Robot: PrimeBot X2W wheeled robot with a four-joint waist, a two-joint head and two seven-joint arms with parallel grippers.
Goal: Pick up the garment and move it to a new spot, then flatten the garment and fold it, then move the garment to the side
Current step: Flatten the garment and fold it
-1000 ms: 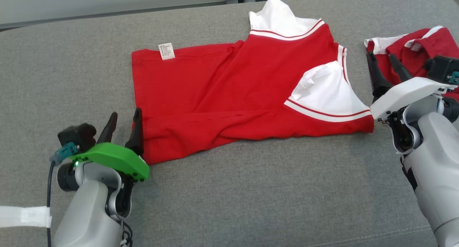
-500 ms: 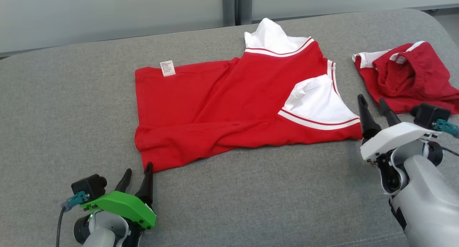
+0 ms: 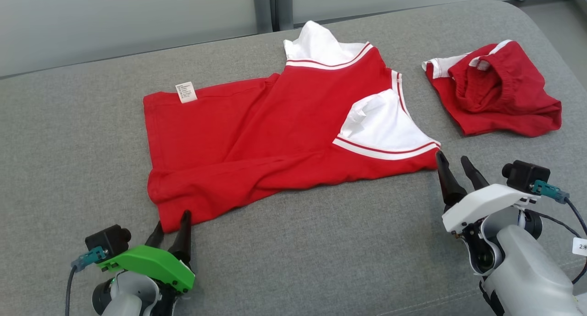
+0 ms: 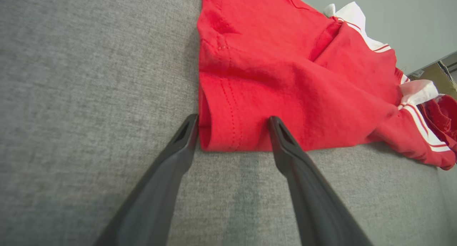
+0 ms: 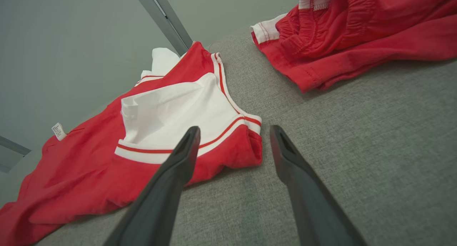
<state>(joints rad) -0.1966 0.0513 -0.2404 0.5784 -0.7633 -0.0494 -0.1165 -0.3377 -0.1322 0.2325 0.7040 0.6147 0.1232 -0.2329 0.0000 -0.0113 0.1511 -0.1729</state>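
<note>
- My left claw [image 3: 172, 218] stood spread wide, gripping nothing, its fingertips either side of the near hem corner of the red shirt [image 3: 257, 141].
- My right claw [image 3: 452, 157] was likewise open and empty, just beside the shirt's other near corner, below the white sleeve [image 3: 380, 123].
- The shirt lay half-folded on the grey cushion [image 3: 321, 261], with a second red garment [image 3: 495, 96] apart to its right.
- I judged it light, limp and prone to bunching; pinching both near corners looked best.
</note>
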